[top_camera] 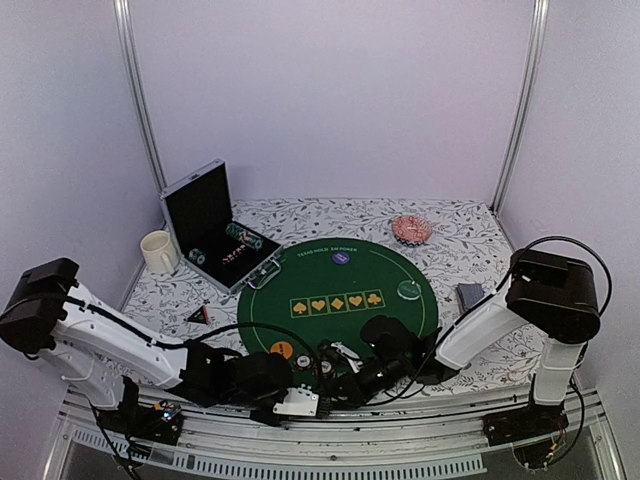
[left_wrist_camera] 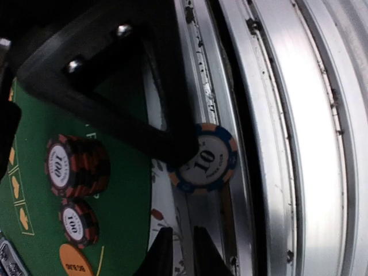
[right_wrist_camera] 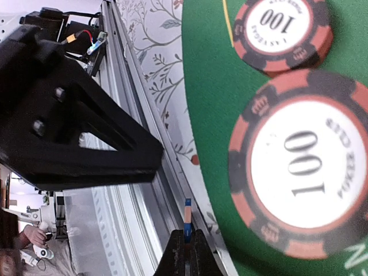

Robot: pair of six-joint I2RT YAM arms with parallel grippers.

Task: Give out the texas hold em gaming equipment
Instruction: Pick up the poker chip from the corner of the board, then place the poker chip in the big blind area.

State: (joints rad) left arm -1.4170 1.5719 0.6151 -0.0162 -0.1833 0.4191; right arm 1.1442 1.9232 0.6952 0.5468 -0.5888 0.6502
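Observation:
A blue-and-orange "10" poker chip (left_wrist_camera: pixel 204 164) hangs above the metal rail at the table's near edge. My right gripper (right_wrist_camera: pixel 185 241) is shut on it, and the chip (right_wrist_camera: pixel 187 214) shows edge-on between its fingertips. My left gripper (left_wrist_camera: pixel 178 244) points at that chip from just short of it, fingertips a narrow gap apart with nothing between them. Two stacks of red-and-black "100" chips (left_wrist_camera: pixel 77 164) (left_wrist_camera: pixel 77 223) stand on the green mat (top_camera: pixel 340 300) beside an orange disc (top_camera: pixel 282 350). A purple disc (top_camera: pixel 341 258) and a pale disc (top_camera: pixel 408 290) lie on the mat. Cards (top_camera: pixel 468 295) lie to its right, and a dark triangular marker (top_camera: pixel 200 315) to its left.
An open metal case (top_camera: pixel 205 215) holding more chips stands at the back left, with a white mug (top_camera: pixel 158 252) beside it. A pink patterned dish (top_camera: pixel 411 229) sits at the back right. Both arms meet low over the near edge, above the aluminium rail (top_camera: pixel 330 425).

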